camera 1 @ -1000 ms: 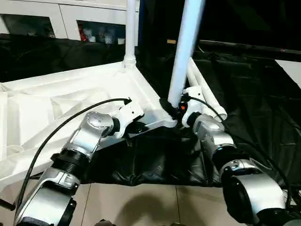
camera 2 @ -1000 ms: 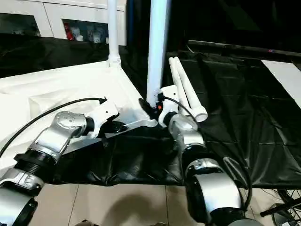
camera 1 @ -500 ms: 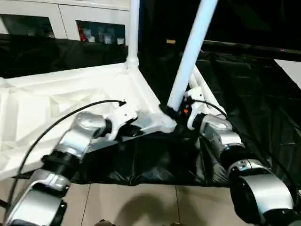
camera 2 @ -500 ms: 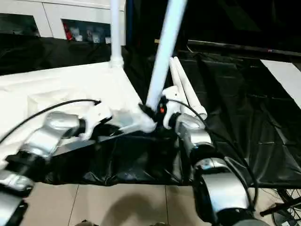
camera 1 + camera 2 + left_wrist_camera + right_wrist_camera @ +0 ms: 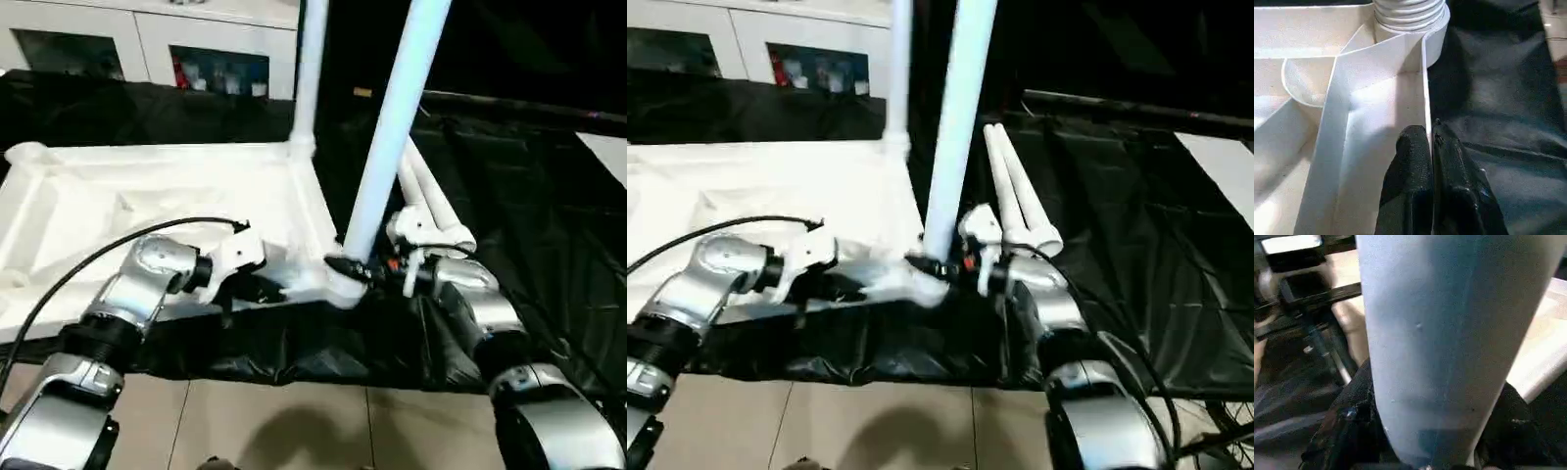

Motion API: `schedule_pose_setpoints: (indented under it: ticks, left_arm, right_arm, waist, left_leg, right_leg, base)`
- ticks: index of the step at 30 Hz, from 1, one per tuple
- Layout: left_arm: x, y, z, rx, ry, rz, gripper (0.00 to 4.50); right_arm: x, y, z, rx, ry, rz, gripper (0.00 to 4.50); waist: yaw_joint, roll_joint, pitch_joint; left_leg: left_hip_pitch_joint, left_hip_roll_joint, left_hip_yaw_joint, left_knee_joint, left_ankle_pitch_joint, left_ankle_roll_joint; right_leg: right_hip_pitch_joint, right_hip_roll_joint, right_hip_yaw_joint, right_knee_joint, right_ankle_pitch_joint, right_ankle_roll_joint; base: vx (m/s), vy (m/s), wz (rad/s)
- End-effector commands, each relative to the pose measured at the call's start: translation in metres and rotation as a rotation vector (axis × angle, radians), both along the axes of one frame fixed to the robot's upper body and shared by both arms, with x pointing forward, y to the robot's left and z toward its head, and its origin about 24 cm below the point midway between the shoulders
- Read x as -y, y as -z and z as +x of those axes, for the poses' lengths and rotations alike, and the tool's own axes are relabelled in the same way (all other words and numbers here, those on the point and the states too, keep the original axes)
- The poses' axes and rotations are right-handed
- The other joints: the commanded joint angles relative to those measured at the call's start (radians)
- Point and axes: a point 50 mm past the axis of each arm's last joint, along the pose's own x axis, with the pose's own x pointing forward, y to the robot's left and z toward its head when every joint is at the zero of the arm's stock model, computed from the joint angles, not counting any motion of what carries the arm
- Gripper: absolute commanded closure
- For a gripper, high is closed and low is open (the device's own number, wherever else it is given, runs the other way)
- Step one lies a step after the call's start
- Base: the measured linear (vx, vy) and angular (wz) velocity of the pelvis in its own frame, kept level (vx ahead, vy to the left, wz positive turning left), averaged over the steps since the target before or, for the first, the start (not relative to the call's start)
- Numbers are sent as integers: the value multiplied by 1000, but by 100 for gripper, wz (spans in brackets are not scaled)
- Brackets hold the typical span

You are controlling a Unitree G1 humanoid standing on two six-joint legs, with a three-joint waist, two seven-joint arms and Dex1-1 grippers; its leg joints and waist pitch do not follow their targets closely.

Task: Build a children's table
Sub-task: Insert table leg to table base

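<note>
- Since the earlier frame, the upturned white plastic ribbed table top (image 5: 147,201) has swung flatter; the long white tubular leg (image 5: 392,127) stands in its near corner socket.
- Left gripper (image 5: 1431,142) pinches the top's edge wall beside that socket; right gripper (image 5: 364,271) clasps the leg's base.
- Risk: a tilted leg could jam or spring out.
- Socket seating is hidden.

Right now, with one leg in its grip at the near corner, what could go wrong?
The near leg leans in its corner socket, so it may jam or pop out under the right gripper. The left gripper pinches only the top's thin rim, so the tabletop could slip or tip off the work table edge.
</note>
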Motion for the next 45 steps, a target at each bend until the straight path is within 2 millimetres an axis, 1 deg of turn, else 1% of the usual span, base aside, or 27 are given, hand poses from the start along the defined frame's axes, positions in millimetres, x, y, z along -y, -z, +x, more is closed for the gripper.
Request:
schedule_pose_setpoints:
  ticks: [1,5,8,14,16,17,18,20,21,22,23,24,25,26,27,28,29,30,31,32,35,37,38,40,42,44,45]
  left_arm:
    - [13,-15,-1,18,163,-56,450]
    - [8,-13,-4,-11,198,-43,450]
    - [5,-13,-4,-22,204,-45,450]
    - [3,-13,-2,-30,184,-32,450]
    - [5,-9,3,10,131,5,450]
    - [7,-6,7,41,73,23,450]
    - [8,-4,10,63,33,34,450]
    - [12,-3,14,94,-17,42,450]
    - [18,-3,17,107,-72,19,450]
    - [24,-2,19,124,-104,8,450]
    - [40,-2,24,163,-188,-19,450]
    - [44,-2,25,170,-208,-24,450]
    - [51,-2,26,177,-227,-34,450]
    - [63,-1,28,192,-277,-46,450]
    - [73,-1,29,205,-300,-45,450]
    - [77,0,28,210,-302,-42,450]
    - [83,1,29,219,-315,-35,450]
    - [83,1,29,219,-315,-35,450]
    - [87,2,28,224,-317,-32,450]
    - [89,3,28,224,-314,-30,450]
    - [87,5,29,247,-318,0,450]
    - [86,5,29,249,-323,6,450]
    - [86,6,29,248,-326,8,450]
    - [83,6,29,246,-333,19,450]
    - [82,5,29,242,-328,11,450]
    - [82,5,28,238,-320,6,450]
    - [82,5,28,238,-315,4,450]
  right_arm:
    - [10,41,-24,-166,-56,-143,251]
    - [13,43,-31,-145,-122,-179,252]
    - [13,42,-33,-139,-136,-178,252]
    - [9,41,-30,-142,-111,-163,252]
    - [0,42,-23,-152,-11,-143,252]
    - [-3,44,-19,-153,71,-131,252]
    - [-4,45,-17,-155,124,-124,252]
    - [-4,46,-14,-164,193,-101,252]
    - [-4,48,-11,-165,285,-99,252]
    - [-5,48,-7,-173,359,-90,252]
    - [-7,51,0,-201,549,-76,252]
    - [-8,51,2,-208,590,-75,252]
    - [-10,51,4,-219,635,-75,252]
    - [-16,51,7,-235,684,-81,252]
    - [-22,50,9,-248,712,-85,253]
    - [-25,49,10,-252,719,-87,253]
    - [-30,49,11,-257,720,-94,253]
    - [-30,49,11,-257,720,-94,253]
    - [-36,47,12,-256,722,-98,253]
    - [-38,46,13,-255,723,-99,253]
    - [-49,45,12,-253,716,-100,253]
    - [-51,45,12,-253,718,-101,253]
    - [-51,45,12,-254,720,-100,253]
    - [-53,45,13,-251,749,-115,253]
    - [-54,42,15,-235,744,-107,253]
    - [-54,38,18,-225,740,-90,253]
    - [-54,36,19,-223,738,-84,253]
  waist:
    - [4,21,-55]
    - [9,22,-52]
    - [9,21,-51]
    - [9,20,-54]
    - [8,20,-52]
    - [5,20,-49]
    - [2,20,-44]
    - [0,18,-44]
    - [0,12,-43]
    - [1,15,-41]
    - [-5,18,-39]
    - [-5,17,-40]
    - [-6,16,-40]
    - [-10,17,-42]
    - [-10,17,-41]
    - [-10,16,-42]
    - [-9,15,-41]
    - [-9,15,-41]
    - [-11,7,-40]
    - [-9,11,-42]
    - [-13,10,-40]
    - [-15,11,-39]
    - [-18,13,-39]
    - [-23,13,-41]
    - [-31,16,-41]
    - [-32,16,-40]
    - [-33,16,-40]
  left_leg:
    - [12,24,-1,-72,-231,13]
    - [21,27,-3,-78,-293,-5]
    - [22,26,-5,-80,-311,-10]
    - [20,26,-5,-80,-289,-10]
    - [20,25,-5,-81,-296,-10]
    - [24,25,-6,-83,-320,-19]
    - [31,23,-10,-85,-358,-37]
    - [34,23,-16,-84,-388,-43]
    - [36,24,-16,-84,-397,-42]
    - [39,24,-17,-84,-403,-42]
    - [37,26,-19,-86,-415,-52]
    - [42,24,-23,-86,-430,-62]
    - [43,22,-23,-84,-437,-59]
    - [40,23,-25,-85,-446,-57]
    - [43,23,-25,-86,-455,-56]
    - [46,21,-25,-85,-459,-52]
    - [44,15,-23,-83,-462,-36]
    - [44,15,-23,-83,-462,-36]
    - [40,13,-25,-84,-461,-28]
    - [40,12,-28,-85,-457,-25]
    - [35,13,-29,-88,-463,-20]
    - [38,13,-30,-88,-478,-22]
    - [43,12,-30,-86,-499,-23]
    - [43,12,-32,-89,-506,-22]
    - [35,14,-35,-96,-512,-25]
    - [38,15,-34,-96,-520,-26]
    - [36,15,-34,-97,-518,-25]
  right_leg:
    - [48,-77,52,-76,-164,-216]
    - [42,-81,54,-85,-256,-199]
    - [40,-80,54,-89,-288,-192]
    - [42,-80,55,-84,-238,-204]
    - [40,-79,54,-85,-254,-202]
    - [34,-81,56,-90,-297,-196]
    - [30,-84,54,-99,-382,-176]
    - [29,-89,54,-110,-480,-141]
    - [24,-90,54,-115,-520,-124]
    - [20,-91,53,-117,-537,-120]
    - [16,-92,53,-117,-557,-116]
    - [15,-90,46,-122,-583,-106]
    - [14,-90,44,-126,-596,-99]
    - [16,-91,44,-126,-594,-95]
    - [15,-88,40,-129,-578,-93]
    - [14,-87,39,-132,-573,-91]
    - [12,-88,39,-139,-586,-79]
    - [12,-88,39,-139,-586,-79]
    - [13,-87,37,-142,-607,-65]
    - [13,-90,39,-142,-613,-59]
    - [11,-90,39,-142,-601,-57]
    - [9,-91,38,-145,-610,-55]
    - [4,-90,35,-149,-622,-54]
    - [7,-90,31,-150,-612,-54]
    - [14,-89,30,-149,-591,-57]
    - [11,-90,31,-150,-583,-63]
    - [14,-91,31,-150,-579,-65]
  base:
    - [0,0,0]
    - [0,0,0]
    - [0,0,0]
    - [0,0,0]
    - [0,0,0]
    - [0,0,0]
    - [0,0,0]
    - [0,0,0]
    - [0,0,0]
    - [0,0,0]
    - [0,0,0]
    - [-50,10,-4]
    - [0,0,0]
    - [0,0,0]
    - [0,0,0]
    - [0,0,0]
    - [0,0,0]
    - [0,0,0]
    - [0,0,0]
    - [0,0,0]
    - [0,0,0]
    - [0,0,0]
    - [0,0,0]
    - [0,0,0]
    - [0,0,0]
    - [0,0,0]
    - [0,0,0]
